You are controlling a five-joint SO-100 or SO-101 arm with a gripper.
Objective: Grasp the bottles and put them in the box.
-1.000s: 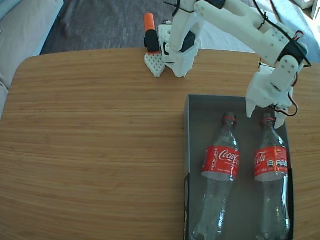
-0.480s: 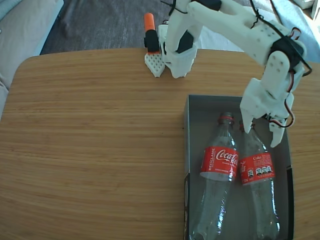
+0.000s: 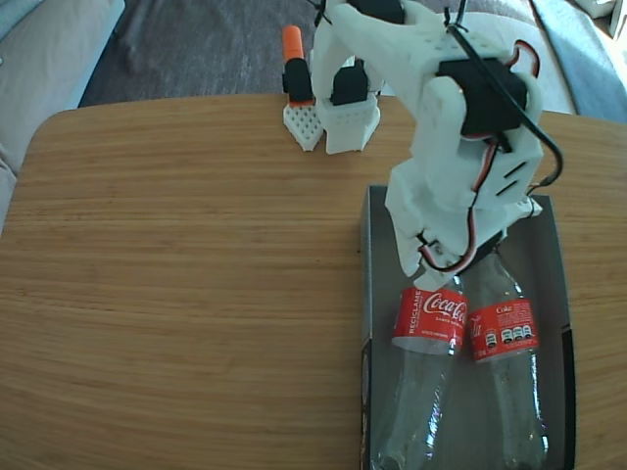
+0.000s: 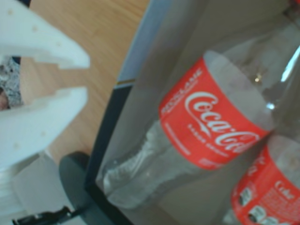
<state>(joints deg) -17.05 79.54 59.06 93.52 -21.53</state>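
Two clear Coca-Cola bottles lie side by side in the dark grey box (image 3: 547, 245), touching each other, necks toward the far end. The left bottle (image 3: 431, 319) and the right bottle (image 3: 504, 330) show their red labels; the arm hides their necks. My white gripper (image 3: 423, 275) hovers over the left bottle's shoulder. In the wrist view the gripper (image 4: 86, 77) sits at the left edge, open by a narrow gap, with nothing between its fingers. That view also shows the left bottle (image 4: 211, 122), the right bottle (image 4: 262, 192) and the box (image 4: 140, 70).
An orange and black object on a white perforated foot (image 3: 297, 82) stands at the table's back edge beside the arm's base (image 3: 350, 116). Bare wooden table (image 3: 186, 274) spreads left of the box. A sofa edge and dark rug lie beyond the table.
The right bottle has shifted left against the left bottle. My arm has swung left from the box's right side and now covers both necks.
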